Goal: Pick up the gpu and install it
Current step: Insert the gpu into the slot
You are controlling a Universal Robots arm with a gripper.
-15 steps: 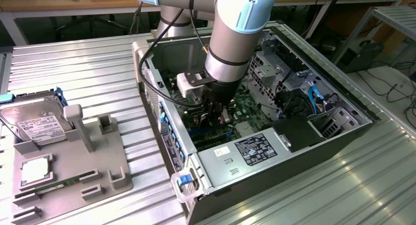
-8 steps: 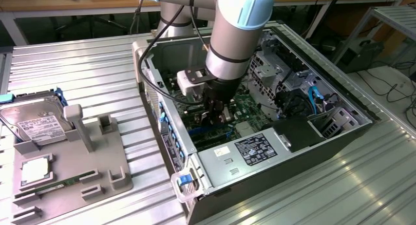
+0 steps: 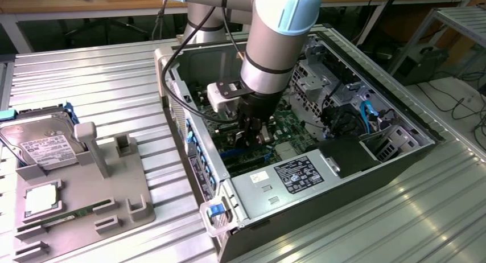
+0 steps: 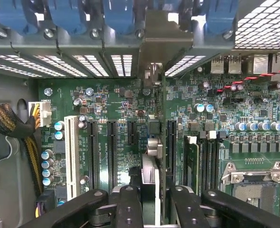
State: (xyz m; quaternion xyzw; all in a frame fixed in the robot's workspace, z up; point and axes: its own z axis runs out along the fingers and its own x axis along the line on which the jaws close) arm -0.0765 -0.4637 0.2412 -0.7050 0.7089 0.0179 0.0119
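Note:
The gpu (image 4: 160,118) is seen edge-on in the wrist view, a thin dark card standing upright over the green motherboard (image 4: 107,99). Its pale metal bracket (image 4: 166,42) lies against the rear slot openings of the case. My gripper (image 4: 156,211) is shut on the card's near end, with a black finger (image 4: 128,209) on each side. In the exterior view the gripper (image 3: 251,139) reaches down deep inside the open computer case (image 3: 251,186), just above the board. Whether the card's edge sits fully in a slot is hidden.
Black expansion slots (image 4: 112,152) and a white slot (image 4: 71,152) run beside the card; a CPU socket (image 4: 254,185) lies on its other side. At the exterior view's left, a grey fixture (image 3: 114,183) carries a hard drive (image 3: 42,143), a chip (image 3: 42,197) and a memory stick (image 3: 68,217).

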